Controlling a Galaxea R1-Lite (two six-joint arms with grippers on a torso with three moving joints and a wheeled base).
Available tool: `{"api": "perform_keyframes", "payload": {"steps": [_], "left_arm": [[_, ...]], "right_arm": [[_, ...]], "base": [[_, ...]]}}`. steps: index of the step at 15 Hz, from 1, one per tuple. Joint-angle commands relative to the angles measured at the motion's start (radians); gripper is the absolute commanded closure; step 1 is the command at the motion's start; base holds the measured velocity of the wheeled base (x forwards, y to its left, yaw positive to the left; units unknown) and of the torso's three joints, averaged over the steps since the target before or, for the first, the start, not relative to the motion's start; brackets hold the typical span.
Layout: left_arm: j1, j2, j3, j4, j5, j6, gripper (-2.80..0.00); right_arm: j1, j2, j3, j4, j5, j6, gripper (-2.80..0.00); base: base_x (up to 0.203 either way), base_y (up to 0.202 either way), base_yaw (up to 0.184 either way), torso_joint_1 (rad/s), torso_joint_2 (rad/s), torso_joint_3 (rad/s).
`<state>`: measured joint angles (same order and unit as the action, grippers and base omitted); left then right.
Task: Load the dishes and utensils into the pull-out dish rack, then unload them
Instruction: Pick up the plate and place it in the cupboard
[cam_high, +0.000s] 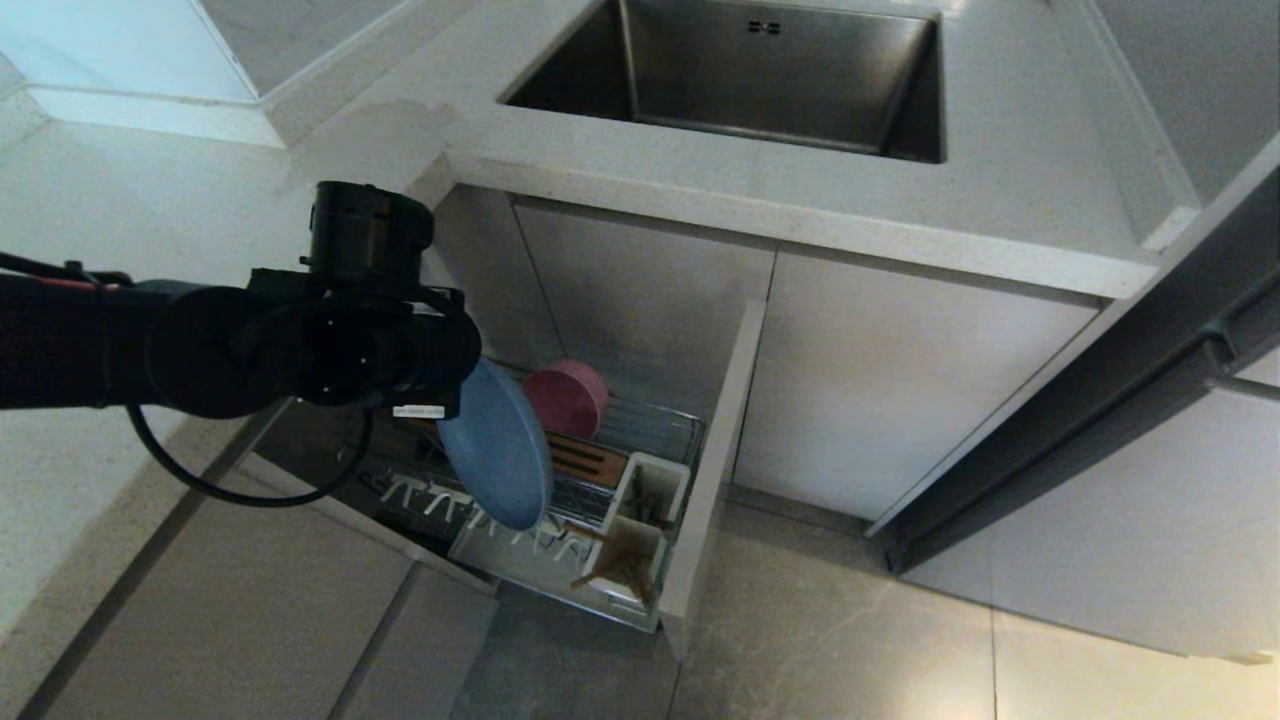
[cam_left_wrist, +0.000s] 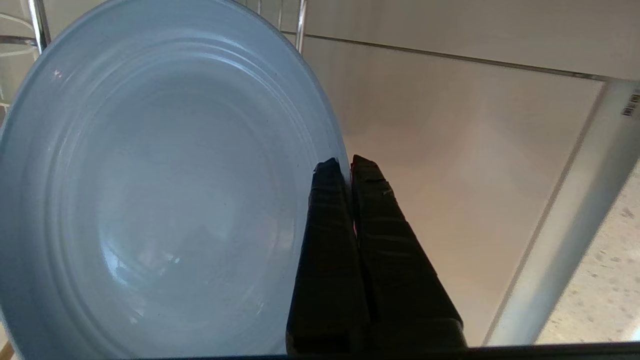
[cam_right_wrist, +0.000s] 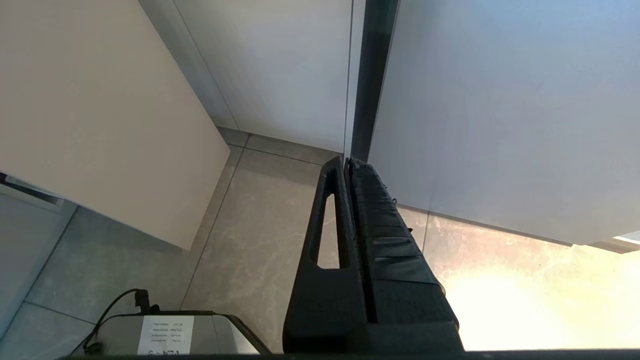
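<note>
Left gripper (cam_left_wrist: 346, 165): fingers pressed together, pinching the plate's rim; the arm reaches in from the left, over the rack's left end.
Plate (cam_high: 497, 447): pale blue, held on edge and tilted over the rack; hollow face toward the wrist camera, long axis running from upper left to lower right in the head view. Whether its lower edge touches the prongs cannot be told.
Room: open floor (cam_high: 850, 620) in front of the rack and to the right; counter edge (cam_high: 780, 215) overhangs above; the beige front panel (cam_high: 712, 470) closes the rack's right end.
Rack (cam_high: 640, 425): pulled out below the sink (cam_high: 760, 80); white prongs (cam_high: 430, 497) along the front, wooden strip (cam_high: 585, 460) just behind the plate.
Bowl (cam_high: 568, 398): pink, on its side at the back, just beside the plate's upper edge.
Cups (cam_high: 652, 492): white, by the panel; chopsticks (cam_high: 622, 570) lean in the nearer one.
Right gripper (cam_right_wrist: 347, 165): fingers together, empty, hanging low over the floor by a cabinet door.
</note>
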<state>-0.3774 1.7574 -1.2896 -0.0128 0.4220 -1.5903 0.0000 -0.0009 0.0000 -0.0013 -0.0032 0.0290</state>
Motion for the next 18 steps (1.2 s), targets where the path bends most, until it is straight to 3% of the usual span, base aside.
{"api": "perform_keyframes", "payload": {"steps": [1, 18], "left_arm": [[0.000, 0.022, 0.000, 0.003, 0.011, -0.010, 0.00], [-0.005, 0.025, -0.062, -0.007, 0.027, -0.008, 0.00]], "right_arm": [[0.000, -0.001, 0.000, 0.000, 0.000, 0.000, 0.00], [0.000, -0.001, 0.000, 0.000, 0.000, 0.000, 0.00]], "base": [[0.000, 0.000, 0.000, 0.000, 0.00, 0.000], [0.000, 0.000, 0.000, 0.000, 0.00, 0.000]]}}
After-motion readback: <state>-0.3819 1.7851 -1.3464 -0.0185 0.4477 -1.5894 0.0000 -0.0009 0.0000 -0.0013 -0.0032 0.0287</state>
